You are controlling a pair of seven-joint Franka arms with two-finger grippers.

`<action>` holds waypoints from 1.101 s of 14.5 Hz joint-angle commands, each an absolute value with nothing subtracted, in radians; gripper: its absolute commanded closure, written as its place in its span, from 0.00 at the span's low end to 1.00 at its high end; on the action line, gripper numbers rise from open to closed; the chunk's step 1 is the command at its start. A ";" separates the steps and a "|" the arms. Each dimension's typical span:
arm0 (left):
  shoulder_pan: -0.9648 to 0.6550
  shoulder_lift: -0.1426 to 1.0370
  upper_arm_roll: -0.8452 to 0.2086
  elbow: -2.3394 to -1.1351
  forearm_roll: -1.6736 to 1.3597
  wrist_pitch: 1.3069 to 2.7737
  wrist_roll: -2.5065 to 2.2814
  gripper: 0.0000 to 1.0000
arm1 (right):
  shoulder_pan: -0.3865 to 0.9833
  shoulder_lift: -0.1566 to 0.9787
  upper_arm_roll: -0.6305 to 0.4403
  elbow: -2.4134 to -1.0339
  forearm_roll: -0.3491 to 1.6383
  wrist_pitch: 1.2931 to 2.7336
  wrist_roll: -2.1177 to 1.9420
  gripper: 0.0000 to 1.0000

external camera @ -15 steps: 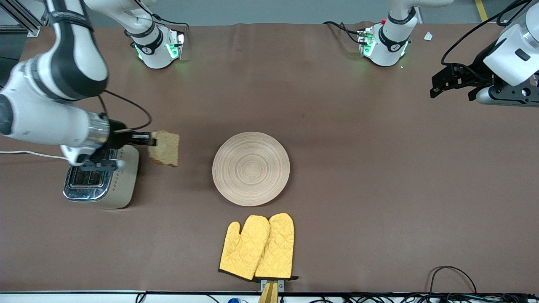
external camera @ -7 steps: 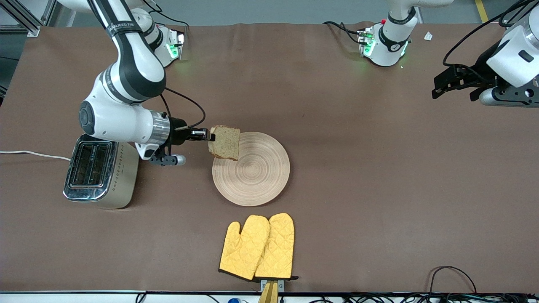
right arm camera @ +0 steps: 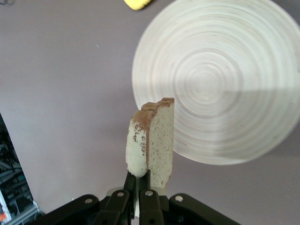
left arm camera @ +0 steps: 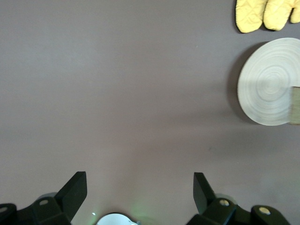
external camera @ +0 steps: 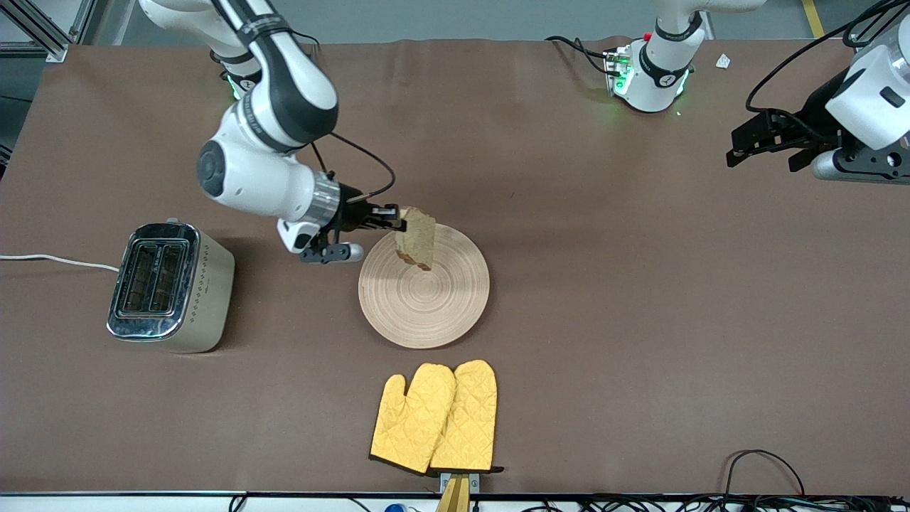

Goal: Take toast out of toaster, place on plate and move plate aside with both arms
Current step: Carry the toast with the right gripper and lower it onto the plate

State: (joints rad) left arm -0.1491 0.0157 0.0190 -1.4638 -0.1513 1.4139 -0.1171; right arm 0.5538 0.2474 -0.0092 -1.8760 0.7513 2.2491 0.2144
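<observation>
My right gripper [external camera: 395, 221] is shut on the toast [external camera: 417, 239], a brown slice with a darker crust, and holds it on edge in the air over the rim of the plate [external camera: 441, 313]. The plate is round, pale beige, with ring grooves, in the middle of the table. In the right wrist view the toast [right arm camera: 157, 143] stands up from my right gripper [right arm camera: 145, 180] with the plate [right arm camera: 225, 79] below it. My left gripper [external camera: 746, 146] is open and empty, up in the air at the left arm's end of the table. In the left wrist view it [left arm camera: 140, 192] is over bare table, the plate [left arm camera: 265, 89] farther off.
A silver two-slot toaster [external camera: 167, 288] stands toward the right arm's end, its white cord running off the table. A pair of yellow quilted oven mitts [external camera: 435, 419] lies nearer the front camera than the plate. Cables lie along the front edge.
My right arm has carried the toast from beside the toaster to over the plate's rim, and the slice has turned more edge-on. The left arm has barely moved.
</observation>
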 commanded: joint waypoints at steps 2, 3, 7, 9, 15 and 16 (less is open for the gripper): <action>-0.144 0.023 0.052 -1.451 -0.201 1.388 -0.103 0.00 | 0.638 0.287 -0.017 -1.904 0.807 2.400 0.227 1.00; -0.144 0.031 0.058 -1.451 -0.230 1.387 -0.104 0.00 | 0.652 0.301 -0.017 -1.904 0.807 2.428 0.221 1.00; -0.144 0.052 0.094 -1.453 -0.359 1.374 -0.104 0.00 | 0.644 0.392 -0.018 -1.898 0.804 2.554 0.137 1.00; -0.144 0.072 0.127 -1.453 -0.426 1.371 -0.104 0.00 | 0.605 0.406 -0.023 -1.904 0.804 2.542 0.040 1.00; -0.144 0.247 0.181 -1.450 -0.618 1.382 -0.017 0.00 | 0.526 0.414 -0.026 -1.983 0.802 2.545 -0.170 1.00; -0.144 0.273 0.181 -1.450 -0.662 1.391 -0.015 0.00 | 0.522 0.414 -0.028 -1.996 0.802 2.546 -0.192 1.00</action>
